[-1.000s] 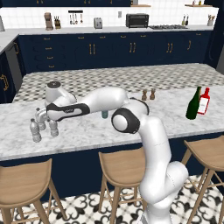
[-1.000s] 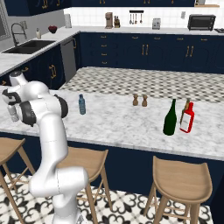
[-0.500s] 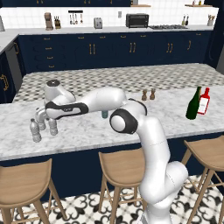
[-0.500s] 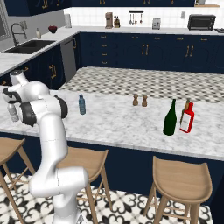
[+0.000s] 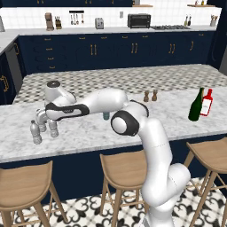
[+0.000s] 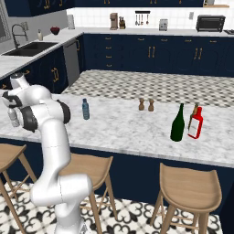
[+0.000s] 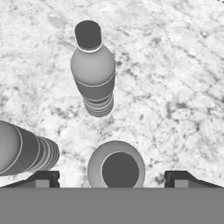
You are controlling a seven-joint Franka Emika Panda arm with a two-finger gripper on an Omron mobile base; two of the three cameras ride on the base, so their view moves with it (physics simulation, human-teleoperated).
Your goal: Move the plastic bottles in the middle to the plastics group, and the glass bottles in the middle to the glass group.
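**Item: bottle sorting on the marble counter. Landmark: the pair of wooden shakers, mid-counter.**

- **Gripper:** far to the left of the shakers, at the end of the outstretched arm, pointing down. Fingertips stand wide apart and hold nothing. A gap of bare marble shows on each side between the tips and the bottle below.
- **Grey ribbed bottle:** far left of the shakers, upright, directly under the hand. It is seen cap-on between the open fingers and touches neither.
- **Plastics group:** far left of the shakers, with two more grey ribbed bottles just beside the first. All three stand as a tight cluster near the counter's front edge.
- **Blue-tinted bottle:** left of the shakers and nearer to them than the grey cluster, upright, alone in mid-counter.
- **Green bottle:** right of the shakers, upright, just beside the red bottle of the glass group.

**Relation governing the next move (judgement):** The grey bottle appears delivered. Its long axis is vertical and in line with the hand, so the hand should rise straight up, since a sideways move could topple the neighbouring bottles. The blue-tinted bottle, apparently the plastic one left to move, lies to the right of the hand, toward the shakers.
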